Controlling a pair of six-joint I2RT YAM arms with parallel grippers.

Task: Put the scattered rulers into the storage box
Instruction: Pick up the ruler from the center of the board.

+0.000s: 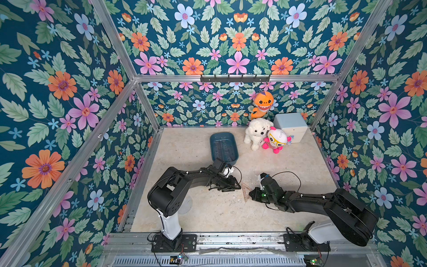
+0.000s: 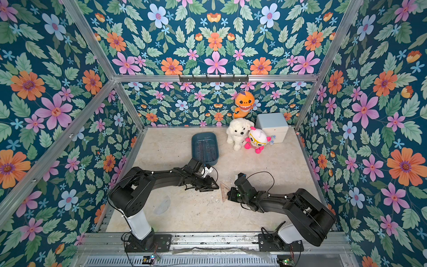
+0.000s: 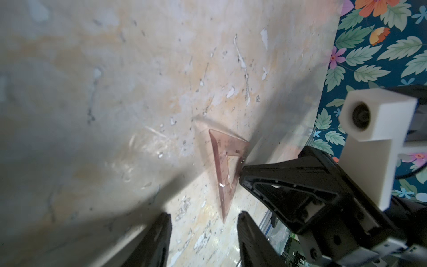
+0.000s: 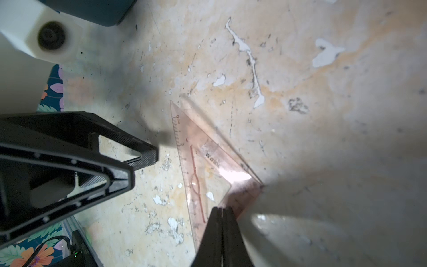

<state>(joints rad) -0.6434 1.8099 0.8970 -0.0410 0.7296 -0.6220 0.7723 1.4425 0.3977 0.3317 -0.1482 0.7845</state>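
Note:
A pinkish triangular set square [image 4: 203, 166] is tipped up off the tabletop, one corner pinched in my shut right gripper [image 4: 220, 209]. Both top views show it between the two arms [image 1: 246, 190] [image 2: 223, 189]. My left gripper [image 3: 204, 216] stands open, its jaws on either side of the set square's [image 3: 225, 161] free tip without touching it. A clear protractor [image 1: 186, 204] lies flat by the left arm's base. The dark teal storage box [image 1: 220, 133] sits beyond the left arm; faint straight rulers [image 1: 223, 148] seem to lie inside.
A white plush dog [image 1: 256, 135] and a pink-and-white plush [image 1: 277, 139] stand at the back right, in front of a pale blue cube container [image 1: 291, 127]. An orange shark toy [image 1: 262, 104] hangs on the back wall. Floral walls enclose the table.

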